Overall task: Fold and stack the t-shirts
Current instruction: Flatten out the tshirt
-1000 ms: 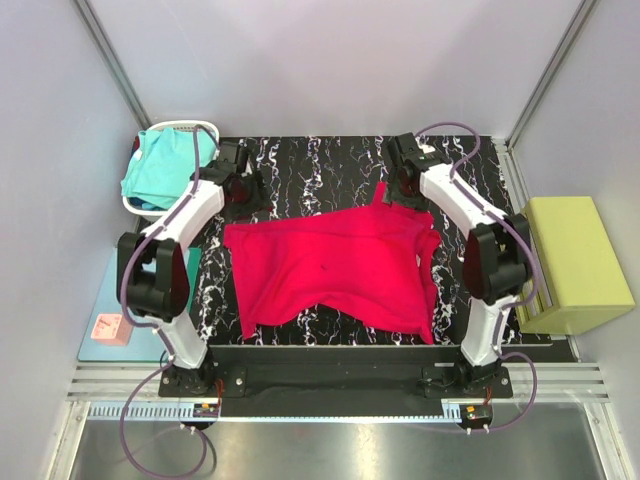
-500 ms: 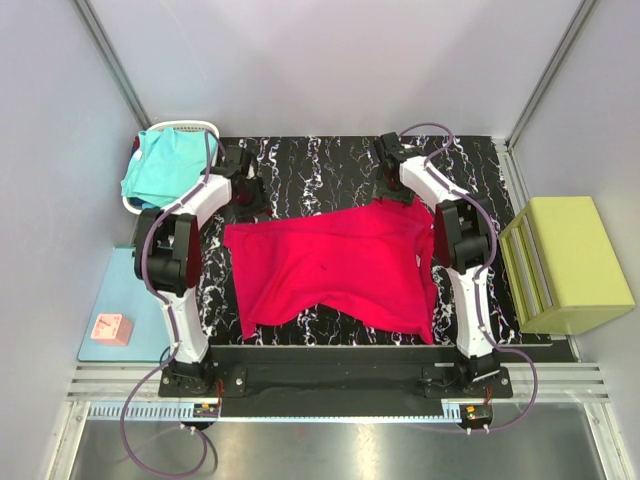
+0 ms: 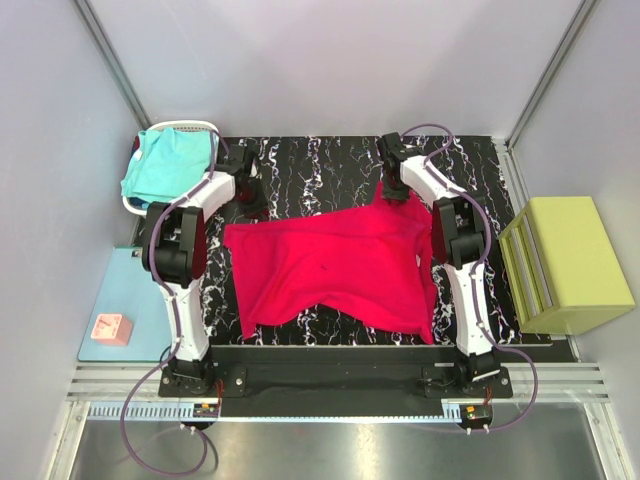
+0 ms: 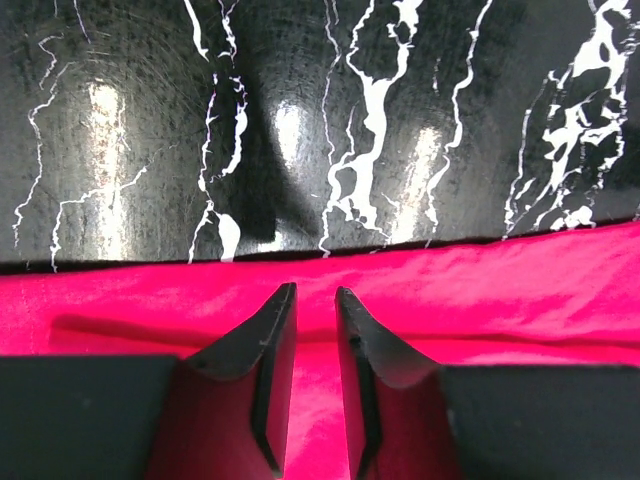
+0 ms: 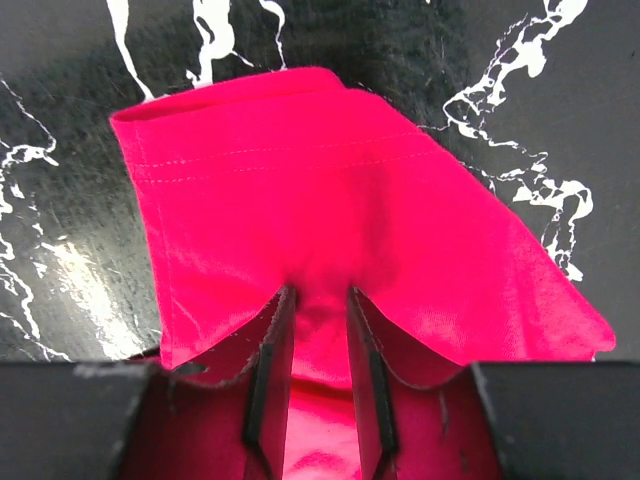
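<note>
Jaws narrowed; right gripper (image 5: 318,300) pinches crimson t-shirt (image 5: 300,180), left gripper (image 4: 314,292) unclear.

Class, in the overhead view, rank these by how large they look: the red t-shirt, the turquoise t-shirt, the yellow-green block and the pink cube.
1. red t-shirt, spread out
2. yellow-green block
3. turquoise t-shirt, bunched up
4. pink cube

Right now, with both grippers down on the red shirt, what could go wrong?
The right gripper pinches only a small bunch near a corner of the red t-shirt, so the cloth may slip out when lifted. The left gripper sits right at the shirt's far edge, and I cannot tell whether it has caught cloth; a one-sided lift would skew the fold.
</note>
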You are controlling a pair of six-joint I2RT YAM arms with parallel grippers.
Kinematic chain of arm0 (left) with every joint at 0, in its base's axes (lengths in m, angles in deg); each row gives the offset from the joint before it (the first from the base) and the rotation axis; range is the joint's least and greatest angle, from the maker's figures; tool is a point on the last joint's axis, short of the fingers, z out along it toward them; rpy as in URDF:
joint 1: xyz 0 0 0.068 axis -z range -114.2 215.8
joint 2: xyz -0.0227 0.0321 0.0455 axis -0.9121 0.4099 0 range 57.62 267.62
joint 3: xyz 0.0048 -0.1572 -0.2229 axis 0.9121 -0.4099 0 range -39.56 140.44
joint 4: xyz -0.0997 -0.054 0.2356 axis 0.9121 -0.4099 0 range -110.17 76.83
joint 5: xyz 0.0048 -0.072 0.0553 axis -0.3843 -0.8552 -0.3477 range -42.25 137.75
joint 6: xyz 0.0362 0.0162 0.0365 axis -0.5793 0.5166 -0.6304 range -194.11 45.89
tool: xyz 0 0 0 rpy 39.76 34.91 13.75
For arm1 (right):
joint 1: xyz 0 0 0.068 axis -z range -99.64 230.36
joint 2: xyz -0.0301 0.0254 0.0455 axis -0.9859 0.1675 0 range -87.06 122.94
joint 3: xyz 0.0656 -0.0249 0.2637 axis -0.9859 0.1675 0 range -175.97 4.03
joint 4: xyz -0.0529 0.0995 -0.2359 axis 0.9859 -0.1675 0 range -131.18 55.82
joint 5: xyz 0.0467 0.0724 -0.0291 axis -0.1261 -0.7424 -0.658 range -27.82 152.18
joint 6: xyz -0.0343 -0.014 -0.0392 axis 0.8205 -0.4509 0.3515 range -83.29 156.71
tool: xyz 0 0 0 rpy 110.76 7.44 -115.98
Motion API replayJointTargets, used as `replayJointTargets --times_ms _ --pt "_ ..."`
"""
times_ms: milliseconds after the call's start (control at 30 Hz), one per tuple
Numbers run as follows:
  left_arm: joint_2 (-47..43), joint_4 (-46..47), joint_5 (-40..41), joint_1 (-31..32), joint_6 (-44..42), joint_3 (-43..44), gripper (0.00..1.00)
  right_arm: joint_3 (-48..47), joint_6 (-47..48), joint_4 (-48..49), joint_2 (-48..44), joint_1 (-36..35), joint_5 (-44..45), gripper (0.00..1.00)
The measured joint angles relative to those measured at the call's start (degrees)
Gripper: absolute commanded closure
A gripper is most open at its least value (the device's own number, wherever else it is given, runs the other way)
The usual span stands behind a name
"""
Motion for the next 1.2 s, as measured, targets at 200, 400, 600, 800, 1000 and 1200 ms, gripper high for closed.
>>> replayJointTargets --times_ms 200,400,600,800,1000,1200 --pt "0.3 -0.1 0.0 0.0 0.0 -0.1 0.83 -0.1 -0.3 -0.1 0.1 0.2 -0.1 0.98" --pt "0.3 0.6 0.0 0.0 0.0 -2.1 0.95 -0.2 -0.9 -0.3 0.2 0.4 -0.2 1.00" --pt "0.4 0.9 0.0 0.0 -0.3 -2.3 0.64 -1.6 -0.9 -1.1 0.9 0.9 -0.6 1.00" --pt "0.1 0.9 0.7 0.0 -0.7 -2.9 0.67 -1.6 -1.0 -1.2 0.9 1.1 -1.1 1.00" --pt "0.6 0.9 0.7 0.0 -0.7 -2.8 1.00 -1.6 -1.2 -1.2 0.9 1.2 -1.2 1.00" --pt "3.8 -1.2 1.2 0.0 -0.7 1.0 1.00 -2.6 -1.8 -2.4 1.2 2.5 -1.7 1.00"
